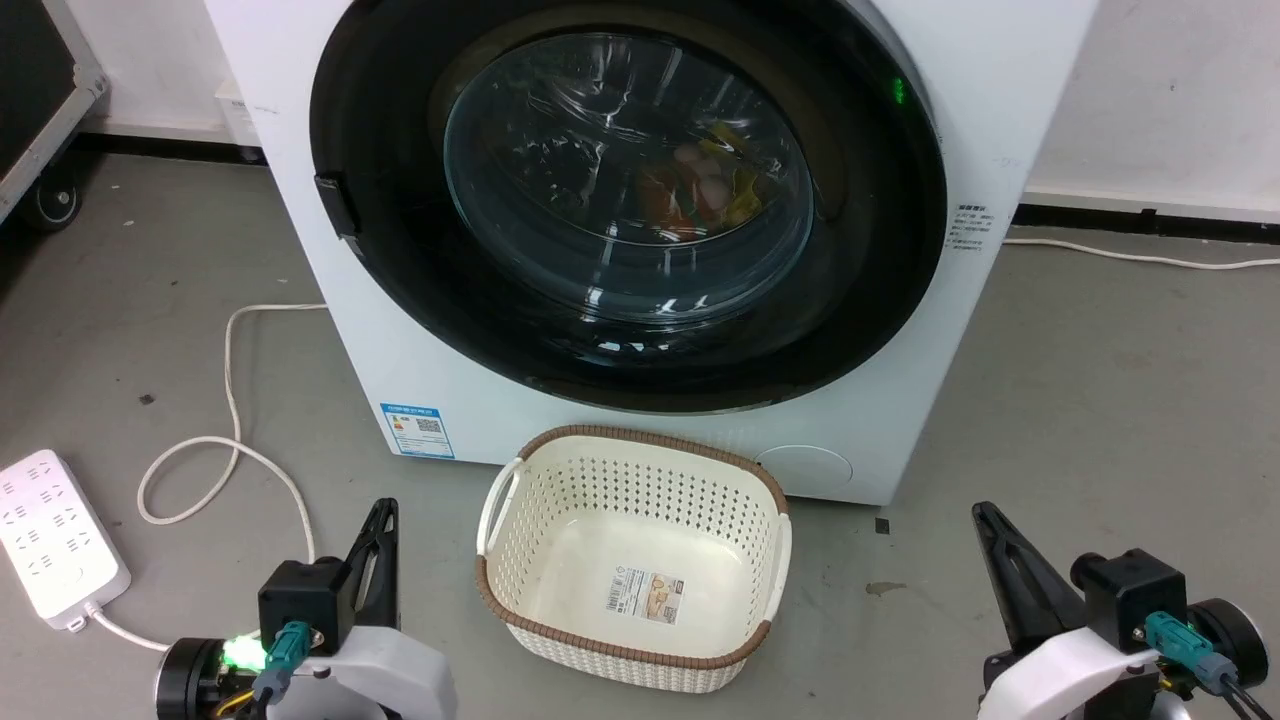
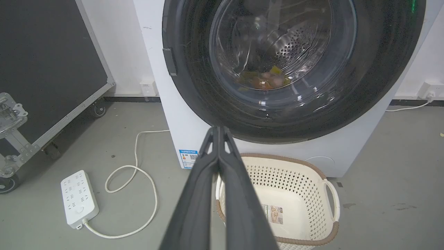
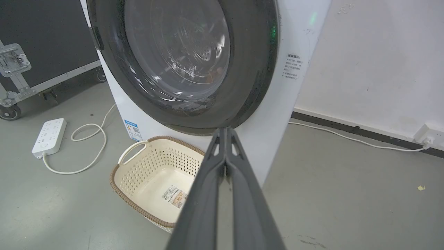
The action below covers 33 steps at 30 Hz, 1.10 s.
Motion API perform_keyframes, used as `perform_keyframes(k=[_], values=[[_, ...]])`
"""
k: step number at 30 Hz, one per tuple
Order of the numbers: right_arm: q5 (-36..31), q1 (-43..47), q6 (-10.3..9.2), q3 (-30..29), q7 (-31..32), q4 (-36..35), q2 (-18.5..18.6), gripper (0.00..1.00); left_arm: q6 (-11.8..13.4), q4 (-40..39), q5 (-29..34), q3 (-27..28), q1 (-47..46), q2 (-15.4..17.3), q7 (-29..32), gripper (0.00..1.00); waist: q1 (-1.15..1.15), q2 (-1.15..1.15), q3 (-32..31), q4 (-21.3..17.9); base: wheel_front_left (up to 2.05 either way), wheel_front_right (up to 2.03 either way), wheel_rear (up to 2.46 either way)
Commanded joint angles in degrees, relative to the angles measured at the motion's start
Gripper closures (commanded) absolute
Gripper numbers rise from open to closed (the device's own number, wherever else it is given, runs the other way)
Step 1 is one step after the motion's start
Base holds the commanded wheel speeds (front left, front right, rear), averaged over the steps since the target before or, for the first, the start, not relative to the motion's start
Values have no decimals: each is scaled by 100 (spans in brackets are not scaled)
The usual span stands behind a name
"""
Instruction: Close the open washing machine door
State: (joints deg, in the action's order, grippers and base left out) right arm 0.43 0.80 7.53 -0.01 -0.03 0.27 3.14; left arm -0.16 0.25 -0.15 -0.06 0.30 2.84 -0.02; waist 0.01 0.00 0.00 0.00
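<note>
The washing machine door (image 1: 628,190) appears to lie flat against the white washing machine (image 1: 420,380), its wide glossy black rim ringing a bulging glass window through which coloured laundry (image 1: 700,185) can be made out. The door sits at 12 o'clock in the head view, above a cream basket (image 1: 636,433) standing on the grey floor just in front of the machine. No gap between rim and cabinet can be made out in any of the three views, so the door appears shut or very nearly so; whether its catch has engaged cannot be told.

The left gripper (image 1: 383,512) sits at 7 o'clock and the right gripper (image 1: 985,515) at 5 o'clock, both low, well apart from the door and touching nothing. In each wrist view the two long dark fingers are pressed together along their length, holding nothing, the left gripper's tip (image 2: 218,130) and the right's (image 3: 225,131) both aimed toward the door's lower rim.

The door looks rigid and fairly heavy, its polished rim likely slippery, its glass best spared a hard knock. It probably wants a flat push from closed fingers on the black rim rather than a pinch. A small dark block (image 1: 337,205) sits on the rim at 9 o'clock; whether it is hinge or catch is unclear. A white power strip (image 1: 55,540) and its looped cord (image 1: 232,400) lie at 8 o'clock.
</note>
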Motion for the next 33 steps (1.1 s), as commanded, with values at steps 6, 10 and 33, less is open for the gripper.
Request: perform_keyframes(k=[6,10,33], values=[[-43,-80,-4,1,3,-27,-26,100,16,-25,15,6,-30,4,2,100,-1,0,0,0,0,0,0],[-43,-80,-4,1,3,-27,-26,100,16,-25,15,6,-30,4,2,100,-1,0,0,0,0,0,0],[-43,-80,-4,1,3,-27,-26,100,16,-25,15,6,-30,4,2,100,-1,0,0,0,0,0,0]])
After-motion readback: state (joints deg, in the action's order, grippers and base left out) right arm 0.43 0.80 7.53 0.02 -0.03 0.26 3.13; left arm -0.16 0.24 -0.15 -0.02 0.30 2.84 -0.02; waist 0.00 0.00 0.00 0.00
